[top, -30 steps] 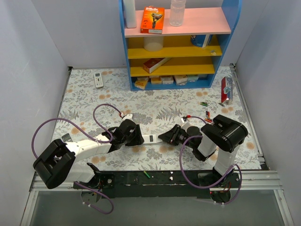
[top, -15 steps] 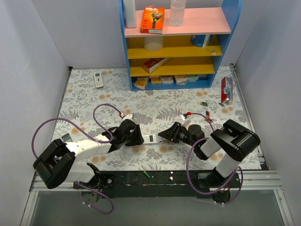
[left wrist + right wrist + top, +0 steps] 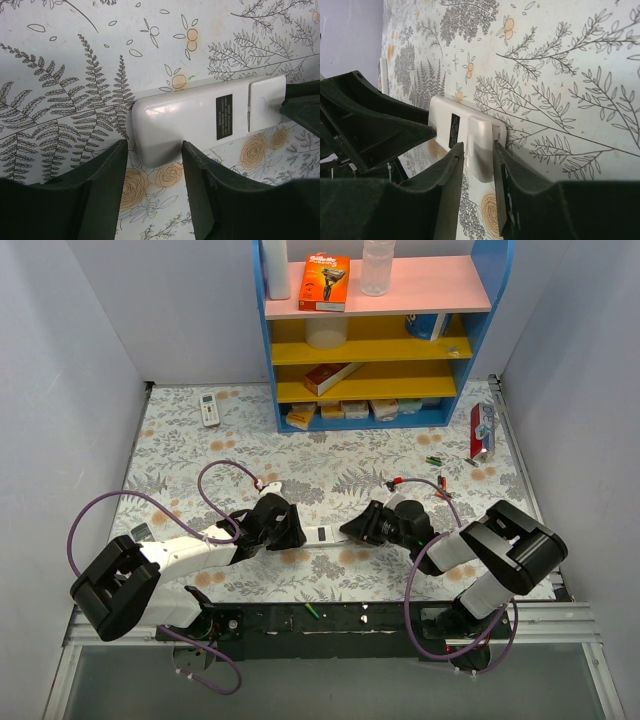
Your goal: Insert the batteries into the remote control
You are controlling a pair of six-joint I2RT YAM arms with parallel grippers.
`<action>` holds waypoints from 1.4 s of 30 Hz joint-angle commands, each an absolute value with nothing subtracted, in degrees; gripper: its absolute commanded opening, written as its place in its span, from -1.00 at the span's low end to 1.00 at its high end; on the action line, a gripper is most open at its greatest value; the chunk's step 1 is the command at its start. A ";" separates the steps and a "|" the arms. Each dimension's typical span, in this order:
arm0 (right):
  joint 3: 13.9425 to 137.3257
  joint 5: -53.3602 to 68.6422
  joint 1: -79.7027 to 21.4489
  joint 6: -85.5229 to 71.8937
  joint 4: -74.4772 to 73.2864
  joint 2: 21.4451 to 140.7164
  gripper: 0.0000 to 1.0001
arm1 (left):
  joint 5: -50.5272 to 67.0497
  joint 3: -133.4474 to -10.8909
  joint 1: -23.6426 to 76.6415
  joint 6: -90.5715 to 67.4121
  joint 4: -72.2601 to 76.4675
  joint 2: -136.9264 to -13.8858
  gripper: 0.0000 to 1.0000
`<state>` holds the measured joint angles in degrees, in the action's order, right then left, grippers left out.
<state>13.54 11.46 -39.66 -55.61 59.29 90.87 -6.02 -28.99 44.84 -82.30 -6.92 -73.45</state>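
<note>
The remote control (image 3: 325,534) lies back up on the flowered table between both grippers, its plain white back with a black label showing in the left wrist view (image 3: 200,117). My left gripper (image 3: 296,532) is open, its jaws straddling the remote's left end corner (image 3: 154,146). My right gripper (image 3: 355,530) is closing on the battery cover (image 3: 482,150) at the remote's other end, a finger on each side (image 3: 478,147). Loose batteries lie at the right: a green one (image 3: 433,460) and red ones (image 3: 441,483).
An all-white remote (image 3: 209,408) lies far left at the back. A blue shelf unit (image 3: 370,330) with boxes stands at the back. A red package (image 3: 482,428) leans at the right wall. A small green cell (image 3: 312,611) lies on the black base rail.
My right arm's elbow has swung to the right while its gripper stayed at the remote's end. The left arm and the remote have hardly moved.
</note>
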 commanded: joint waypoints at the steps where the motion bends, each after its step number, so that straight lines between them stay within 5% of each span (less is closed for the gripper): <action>1: 15.29 8.35 -40.34 -52.56 51.95 87.81 -0.29 | -7.29 -29.09 44.82 -81.47 -10.37 -73.04 -0.06; 13: 18.37 6.07 -41.75 -51.42 42.29 85.69 -0.69 | -7.03 -29.27 44.82 -81.47 -10.46 -73.13 -0.06; 42: 16.96 7.12 -42.36 -55.37 34.55 84.29 -0.73 | -6.50 -29.53 44.82 -82.09 -10.37 -73.30 -0.07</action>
